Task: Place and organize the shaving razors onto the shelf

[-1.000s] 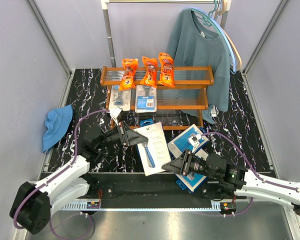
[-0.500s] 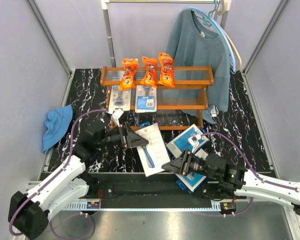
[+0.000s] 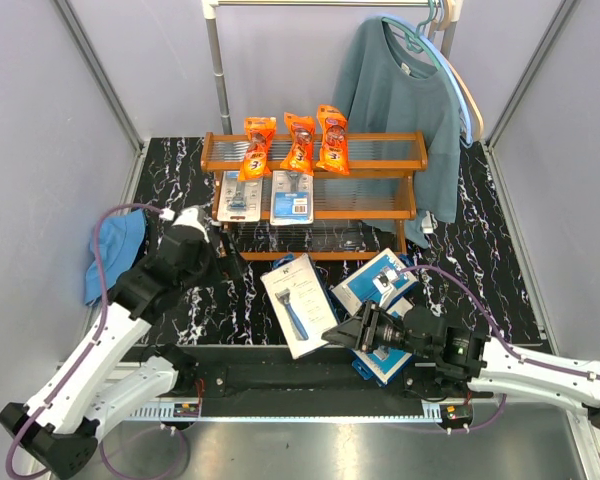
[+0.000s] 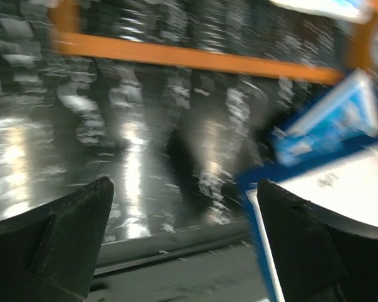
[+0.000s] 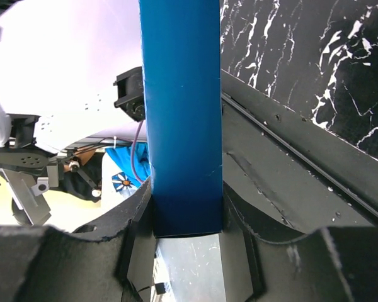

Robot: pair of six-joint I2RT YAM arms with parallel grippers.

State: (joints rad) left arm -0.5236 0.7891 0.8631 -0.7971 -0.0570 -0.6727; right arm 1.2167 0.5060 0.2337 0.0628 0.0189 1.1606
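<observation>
From above we get bright, even, diffuse light and a sharp picture, with only soft shadows under the shelf [image 3: 380, 160] and a mild sheen on the dark marbled table [image 3: 500, 270]. The left wrist view is smeared by motion blur (pale glare streaks run down the table at its left), and we see the fingers [image 4: 57, 245] of the left tool [image 4: 184, 185] as dark, fairly crisp-edged shapes. In the right wrist view the blue box [image 5: 179, 94] is crisp and evenly lit, the upper left is blown out to white, and the right tool [image 5: 188, 211] sits in deep shadow.
</observation>
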